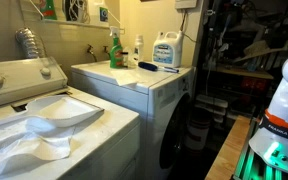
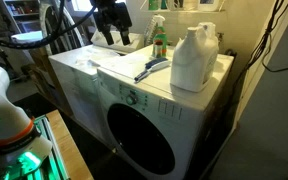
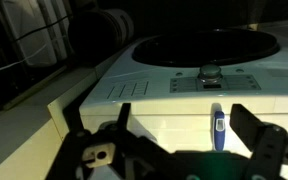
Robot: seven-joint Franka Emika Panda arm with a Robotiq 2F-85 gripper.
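A: Where does the gripper (image 2: 116,38) hang, and what is it holding?

B: In an exterior view it hangs high near the front edge of the front-loading machine (image 2: 84,100), pointing down. It holds nothing; in the wrist view its fingers (image 3: 117,128) stand spread wide, and the blue handle of a brush shows in the gap.

A: What lies nearest to it?

B: The blue-handled brush (image 2: 151,68); it lies flat on the machine's top at about 4 o'clock from the gripper, near but apart. In the wrist view the brush (image 3: 217,130) shows just inside the finger at 3 o'clock, and nothing touches it.

A: Why flat?

B: Probably because a long, thin handle gives it no base to stand on; lying down, it rests steady.

A: And the bottles?

B: The white jug (image 2: 194,60) stands upright at 3 o'clock of the brush, just beside it; the green spray bottle (image 2: 159,40) stands upright at 12 o'clock, toward the wall. Cap up, they would not leak; set back from the front edge, they seem less likely to tip off.

A: Why does the wrist view show the knob (image 3: 209,72)?

B: The camera looks past the fingers and over the front edge; so the panel and the dark round door (image 2: 139,140) appear at 12 o'clock.
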